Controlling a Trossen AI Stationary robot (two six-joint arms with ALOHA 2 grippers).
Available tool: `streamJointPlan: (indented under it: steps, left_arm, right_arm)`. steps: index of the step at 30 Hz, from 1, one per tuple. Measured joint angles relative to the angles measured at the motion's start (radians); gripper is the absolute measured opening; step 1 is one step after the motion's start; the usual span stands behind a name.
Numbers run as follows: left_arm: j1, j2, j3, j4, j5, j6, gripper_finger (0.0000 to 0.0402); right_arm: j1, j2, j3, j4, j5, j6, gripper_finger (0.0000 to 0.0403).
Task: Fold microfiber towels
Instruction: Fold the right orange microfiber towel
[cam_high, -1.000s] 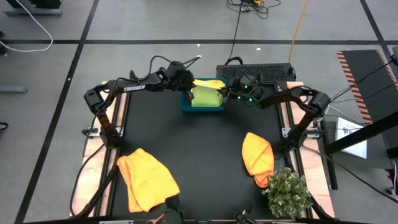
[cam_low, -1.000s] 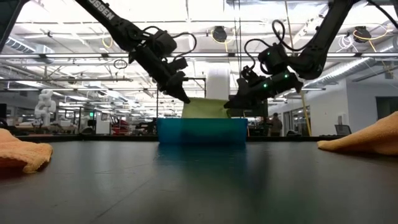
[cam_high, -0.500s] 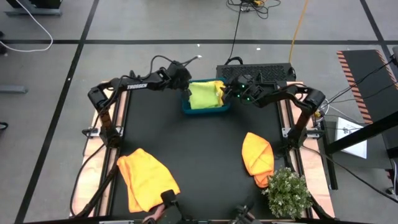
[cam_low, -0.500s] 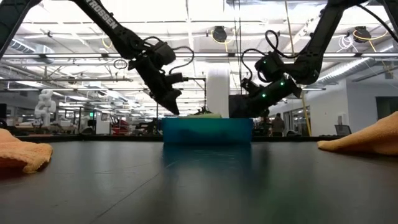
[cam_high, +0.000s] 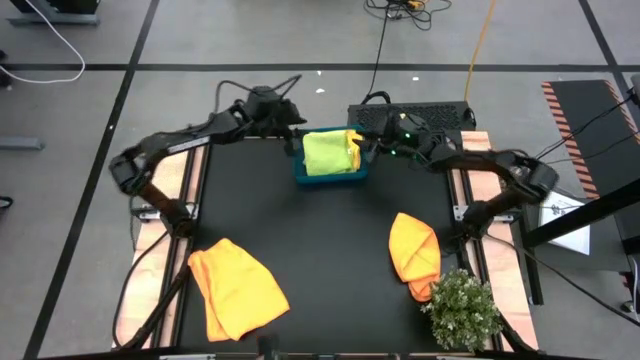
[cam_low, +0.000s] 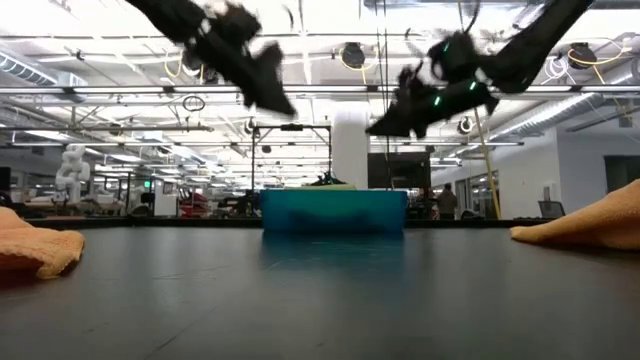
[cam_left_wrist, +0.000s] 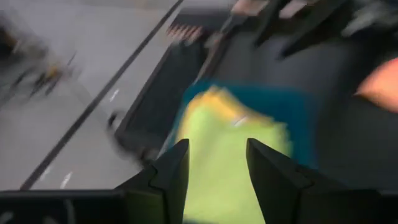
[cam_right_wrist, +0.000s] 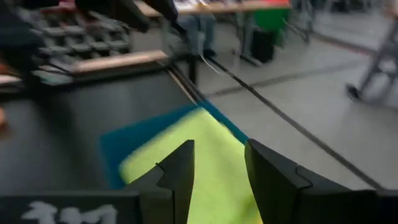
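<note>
A lime green towel (cam_high: 325, 155), folded, lies on top of the teal tray (cam_high: 328, 178) at the far middle of the table. A pale yellow towel (cam_high: 350, 136) shows under its far right corner. My left gripper (cam_high: 293, 128) hangs open above the tray's left end, and my right gripper (cam_high: 368, 145) hangs open above its right end. Both are well clear of the tray in the low view and hold nothing. Two orange towels lie crumpled on the table, one near left (cam_high: 235, 290) and one near right (cam_high: 413, 255).
A small bushy plant (cam_high: 463, 310) stands at the near right corner. A black perforated box (cam_high: 420, 113) sits just beyond the table's far edge, behind the right arm. The black table top (cam_high: 320, 240) between tray and orange towels is bare.
Both grippers have lowered the green towel from just above the tray onto it and let go. They have then risen well above the tray, the left one also drawing back toward the far edge. The towel stays flat on the tray.
</note>
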Motion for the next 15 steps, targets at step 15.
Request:
streamJointPlan:
  steps: [15]
  left_arm:
    - [-0.381,-0.503,-0.498,0.295,-0.047,-0.104,0.0077]
  right_arm:
    - [0.254,-0.468,-0.107,-0.683,0.103,-0.023,0.0118]
